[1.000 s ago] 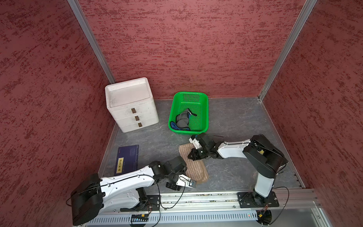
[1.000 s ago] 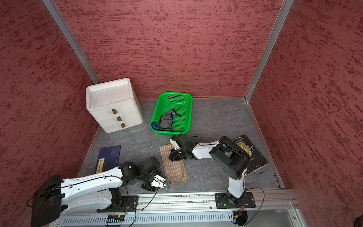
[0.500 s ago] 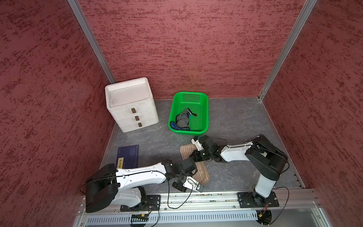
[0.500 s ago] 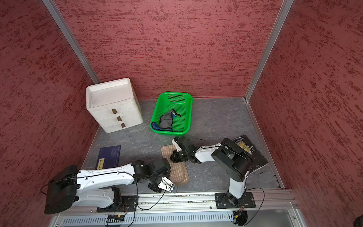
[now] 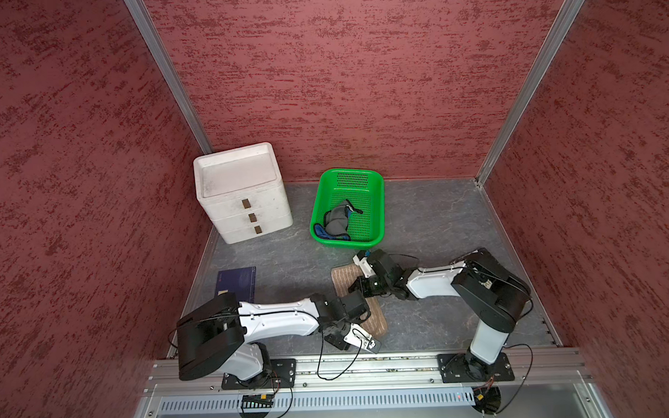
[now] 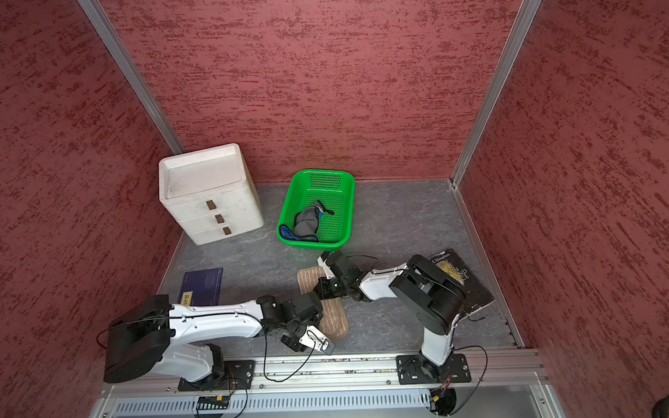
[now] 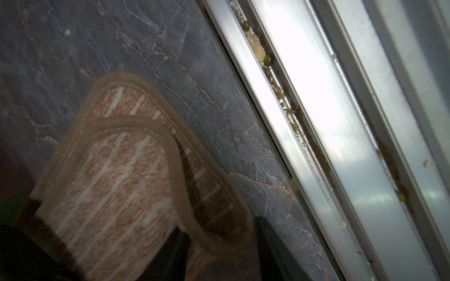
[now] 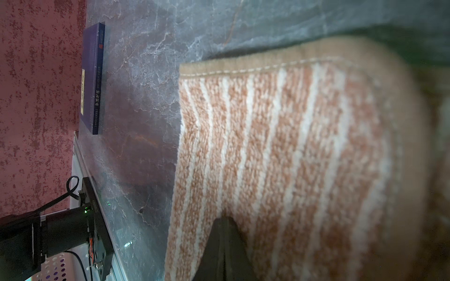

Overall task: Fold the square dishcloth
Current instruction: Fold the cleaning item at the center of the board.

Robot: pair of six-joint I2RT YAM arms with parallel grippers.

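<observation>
Grey worktop [image 5: 433, 222]: my right hand [image 8: 224, 228] pinches the dishcloth [image 5: 344, 275], left hand [image 7: 219, 253] half-open astride its edge; beyond them, green basket [image 5: 379, 200] holds grey cloth [image 5: 337, 222].

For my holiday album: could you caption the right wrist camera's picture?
The right hand pinches the striped dishcloth on the grey table, a purple book beyond.

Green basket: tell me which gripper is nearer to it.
Right. The right gripper is just in front of the green basket, over the striped dishcloth. The left gripper is farther off, at the cloth's near end.
</observation>
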